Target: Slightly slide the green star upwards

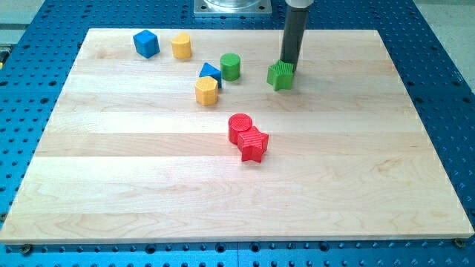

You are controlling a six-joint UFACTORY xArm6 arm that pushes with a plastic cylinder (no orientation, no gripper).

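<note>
Toward the far right of the tabletop [356,193], my tip [288,64] touches the far edge of the green star [280,76]; it grips nothing, being a bare rod. Left stands a green cylinder [230,67].

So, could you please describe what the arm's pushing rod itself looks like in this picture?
It is a straight, smooth, dark grey cylinder, plain, with no visible markings or cables. My tip is blunt, not tapered. The upper part meets a light grey mounting, partly visible at the view's top.

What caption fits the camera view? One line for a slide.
My tip touches the green star from the view's top-right on the wooden board.
</note>
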